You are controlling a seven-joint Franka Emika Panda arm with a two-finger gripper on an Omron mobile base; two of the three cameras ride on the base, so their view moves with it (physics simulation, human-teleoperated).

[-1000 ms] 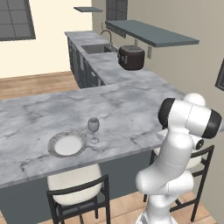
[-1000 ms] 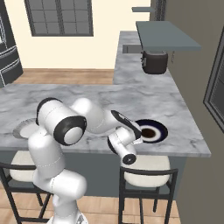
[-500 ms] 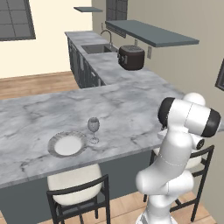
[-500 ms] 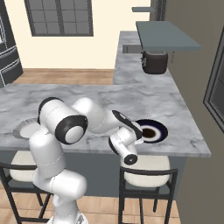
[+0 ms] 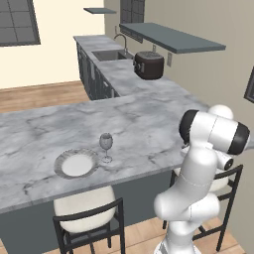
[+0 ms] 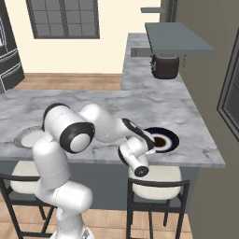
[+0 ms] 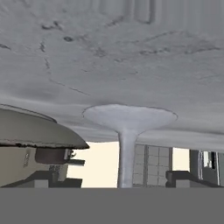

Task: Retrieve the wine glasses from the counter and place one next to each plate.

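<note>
One wine glass stands upright just right of the pale plate on the island. My gripper reaches low over the island's right end, right beside the dark plate. The hand view is rolled upside down. In it a second wine glass stands with its round foot on the marble, beside the rim of the dark plate. My gripper is open, and its dark fingertips stand wide apart on either side of the thin stem without touching it.
The marble island has stools along its near side and my arm leans over the right one. The counter runs away at the back with a sink and a dark toaster oven; a shelf hangs over it.
In both base views the plates and the left glass stand where they were; the arm has moved slightly.
</note>
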